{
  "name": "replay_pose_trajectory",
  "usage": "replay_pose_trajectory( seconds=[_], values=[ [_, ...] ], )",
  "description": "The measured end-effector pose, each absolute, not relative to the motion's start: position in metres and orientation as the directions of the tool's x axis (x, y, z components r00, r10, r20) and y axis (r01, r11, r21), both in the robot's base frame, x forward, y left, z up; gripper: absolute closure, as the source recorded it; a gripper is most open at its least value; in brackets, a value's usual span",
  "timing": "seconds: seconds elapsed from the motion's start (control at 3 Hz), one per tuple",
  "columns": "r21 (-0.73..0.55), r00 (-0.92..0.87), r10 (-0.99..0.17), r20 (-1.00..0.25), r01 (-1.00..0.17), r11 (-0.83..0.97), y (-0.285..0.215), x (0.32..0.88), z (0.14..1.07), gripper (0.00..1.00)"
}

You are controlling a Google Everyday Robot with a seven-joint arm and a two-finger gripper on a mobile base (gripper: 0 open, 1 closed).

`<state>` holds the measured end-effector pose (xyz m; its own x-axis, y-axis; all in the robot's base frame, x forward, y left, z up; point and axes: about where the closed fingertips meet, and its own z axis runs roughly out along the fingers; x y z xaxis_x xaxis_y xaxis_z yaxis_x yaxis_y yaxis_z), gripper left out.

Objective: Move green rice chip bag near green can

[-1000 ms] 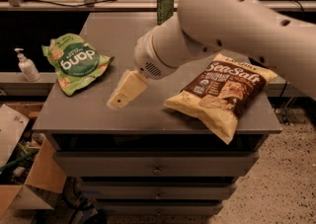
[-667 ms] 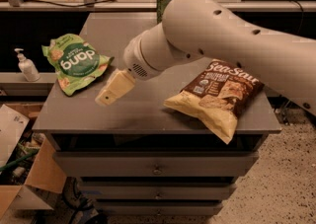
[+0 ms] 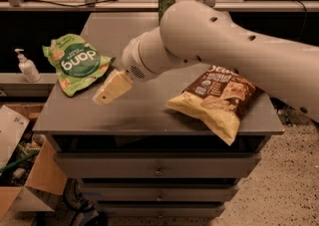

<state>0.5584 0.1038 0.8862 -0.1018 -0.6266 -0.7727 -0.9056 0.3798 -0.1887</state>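
White "dang" reads upside down on the green rice chip bag (image 3: pixel 75 63), at ten o'clock just beside the gripper (image 3: pixel 106 92). On the brown chip bag (image 3: pixel 219 101), script starts "Se"; the rest is hidden.

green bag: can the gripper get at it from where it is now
Probably yes. The gripper hangs close beside the green bag, which lies near the left edge of the cabinet, and nothing lies between them.

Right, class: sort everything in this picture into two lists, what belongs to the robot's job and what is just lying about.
Belongs to the job: green rice chip bag, at the left edge of the cabinet; green can, at its back; gripper, close beside the bag.

Just lying about: Sea Salt chip bag; white pump bottle; cardboard box.
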Motion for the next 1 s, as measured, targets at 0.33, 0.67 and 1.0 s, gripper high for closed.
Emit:
replay_pose_trajectory(
  seconds=[0.33,0.67,1.0],
  values=[
    [-0.186,-0.124,-0.578,-0.807,-0.875,0.447,0.114,0.587,0.874,0.0],
    [-0.171,-0.141,-0.543,-0.828,-0.859,0.483,0.134,0.62,0.861,0.0],
    [-0.149,-0.151,-0.525,-0.838,-0.862,0.485,0.161,0.648,0.847,0.0]
  ],
)
